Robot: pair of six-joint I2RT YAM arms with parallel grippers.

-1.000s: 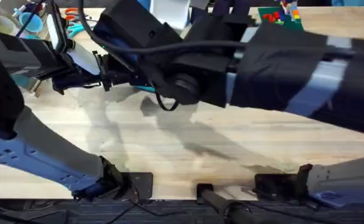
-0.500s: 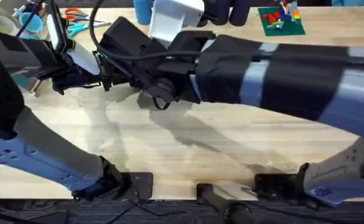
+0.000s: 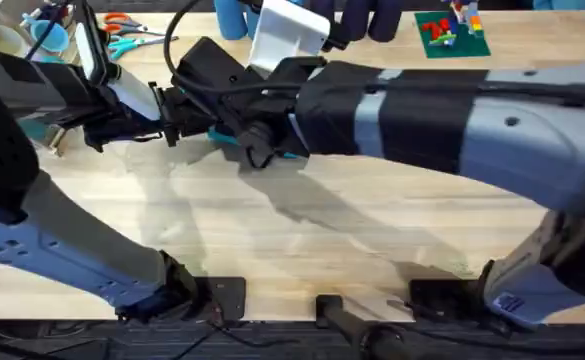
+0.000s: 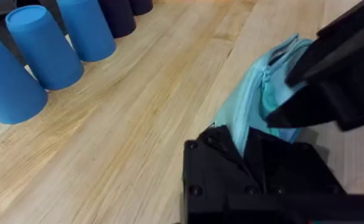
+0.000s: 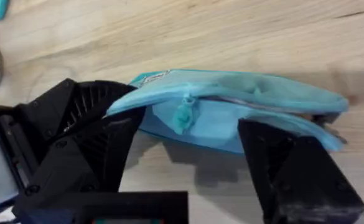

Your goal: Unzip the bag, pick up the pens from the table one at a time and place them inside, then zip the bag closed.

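Observation:
The light blue bag is held up above the table at the middle left, mostly under the two arms. My left gripper is shut on one end of it; in the left wrist view the fabric runs down between the black fingers. My right gripper reaches across from the right and stands open over the bag, one finger on either side. The zipper pull dangles between them. The pens are out of view.
Blue cups stand at the back of the table. Scissors and a white cup are at the back left, and a coloured brick model at the back right. A white box stands behind the grippers.
My right arm has dropped away from the camera and settled over the bag, so the bag's blue fabric now shows. The left arm has not moved.

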